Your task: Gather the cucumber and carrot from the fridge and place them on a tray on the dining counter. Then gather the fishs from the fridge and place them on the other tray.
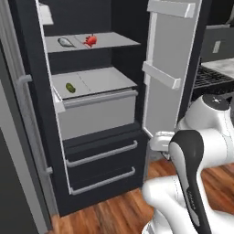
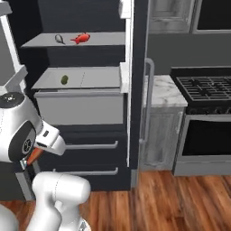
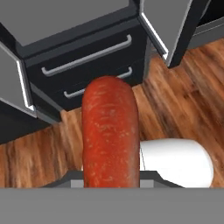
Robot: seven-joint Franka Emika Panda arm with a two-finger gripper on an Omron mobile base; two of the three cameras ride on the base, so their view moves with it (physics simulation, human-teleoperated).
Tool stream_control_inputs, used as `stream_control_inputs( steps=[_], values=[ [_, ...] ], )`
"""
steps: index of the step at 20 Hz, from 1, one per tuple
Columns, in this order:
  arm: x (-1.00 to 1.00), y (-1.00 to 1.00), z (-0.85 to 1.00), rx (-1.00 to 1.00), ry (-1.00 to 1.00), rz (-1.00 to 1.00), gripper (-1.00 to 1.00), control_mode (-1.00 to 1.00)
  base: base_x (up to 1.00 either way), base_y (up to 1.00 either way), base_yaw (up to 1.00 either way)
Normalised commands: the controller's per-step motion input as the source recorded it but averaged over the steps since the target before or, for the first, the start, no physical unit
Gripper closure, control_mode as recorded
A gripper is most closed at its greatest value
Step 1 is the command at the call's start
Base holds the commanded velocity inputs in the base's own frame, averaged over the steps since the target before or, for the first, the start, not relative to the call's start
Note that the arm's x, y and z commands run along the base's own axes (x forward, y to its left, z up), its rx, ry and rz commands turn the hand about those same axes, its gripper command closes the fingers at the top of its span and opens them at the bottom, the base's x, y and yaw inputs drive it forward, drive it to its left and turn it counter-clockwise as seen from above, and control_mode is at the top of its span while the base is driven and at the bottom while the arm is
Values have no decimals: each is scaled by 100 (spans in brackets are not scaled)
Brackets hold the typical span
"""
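Carrot, thick and orange-red, fills the middle of the hand view, standing up from between the gripper fingers, which are clamped on its lower end. In the right base view an orange tip of it shows just under the white hand, low down and in front of the fridge.

Ahead of the gripper and lower, the fridge shows its two dark bottom drawers with grey bar handles. Above the gripper, inside the open fridge, the cucumber lies on the light grey lid over the pale bin. One shelf higher sit the fishs: the red one and, just beside it, the slim silver one, near each other but not touching.

The step in hand looks like carrying the carrot away to a tray on the dining counter. To do it well, the grip should stay firm and low on the carrot, and the arm should draw back clear of the open doors on either side of it before the base turns.

Under the gripper runs warm brown wood-plank floor. Off to the gripper's right stand a black stove with burner grates and a strip of marble worktop beside it.
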Motion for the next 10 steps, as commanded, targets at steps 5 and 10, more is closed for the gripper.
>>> stream_control_inputs(
  steps=[5, 10],
  values=[
    [0, 0, 0, 0, 0, 0, 100, 100, -44, 0, -47],
    [0, 0, 0, 0, 0, 0, 100, 100, -39, 0, -52]
  ],
)
